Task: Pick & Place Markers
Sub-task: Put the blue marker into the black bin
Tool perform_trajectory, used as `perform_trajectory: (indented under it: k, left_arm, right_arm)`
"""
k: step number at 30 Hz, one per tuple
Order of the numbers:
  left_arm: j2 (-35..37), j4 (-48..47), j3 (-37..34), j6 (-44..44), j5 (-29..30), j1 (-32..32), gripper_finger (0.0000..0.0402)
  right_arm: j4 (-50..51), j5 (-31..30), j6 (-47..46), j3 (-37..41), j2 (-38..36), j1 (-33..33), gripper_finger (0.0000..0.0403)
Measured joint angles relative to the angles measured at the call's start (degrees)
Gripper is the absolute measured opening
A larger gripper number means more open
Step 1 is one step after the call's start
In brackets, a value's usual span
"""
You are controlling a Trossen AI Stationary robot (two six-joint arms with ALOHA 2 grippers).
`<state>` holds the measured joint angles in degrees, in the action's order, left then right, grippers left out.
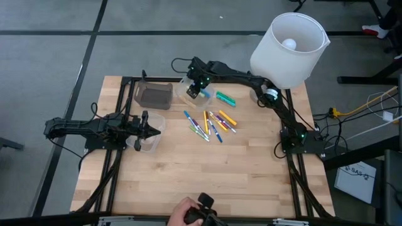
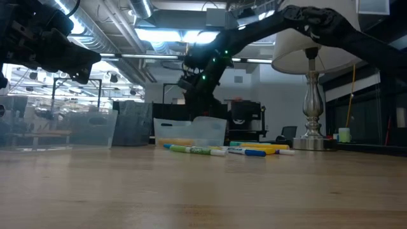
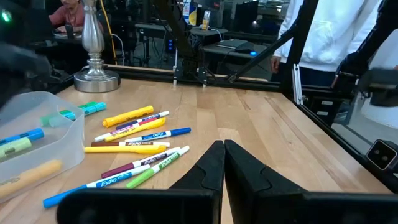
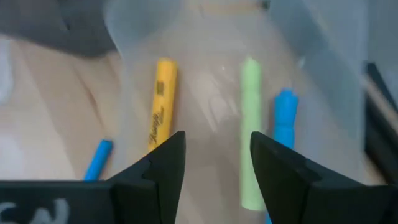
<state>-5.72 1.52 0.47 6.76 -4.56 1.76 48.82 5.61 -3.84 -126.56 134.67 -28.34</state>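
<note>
Right hand hovers over clear container near the table's far edge, fingers spread, holding nothing. Inside the container: yellow marker, green marker, blue marker. Loose markers lie mid-table beside it; teal marker apart, nearer the lamp. Left hand pressed together, empty, at the left side over another clear container. Near half of table bare.
</note>
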Motion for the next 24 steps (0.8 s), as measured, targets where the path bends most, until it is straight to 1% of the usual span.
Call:
perform_trajectory:
  k: [6, 8, 15, 24]
  left_arm:
    - [0.0, 0.0, 0.0, 0.0, 0.0, 0.0, 0.0006]
    - [0.0, 0.0, 0.0, 0.0, 0.0, 0.0, 0.0006]
    - [0.0, 0.0, 0.0, 0.0, 0.0, 0.0, 0.0006]
    - [0.0, 0.0, 0.0, 0.0, 0.0, 0.0, 0.0006]
  right_arm:
    - [4.3, 0.0, 0.9, -8.5, -0.1, 0.4, 0.0181]
    - [3.0, 0.0, 0.9, -7.9, -1.2, 0.8, 0.0181]
    - [3.5, 0.0, 1.3, -7.8, -3.0, 3.3, 0.0181]
    - [5.1, 0.0, 3.3, -7.7, -5.0, 8.8, 0.0181]
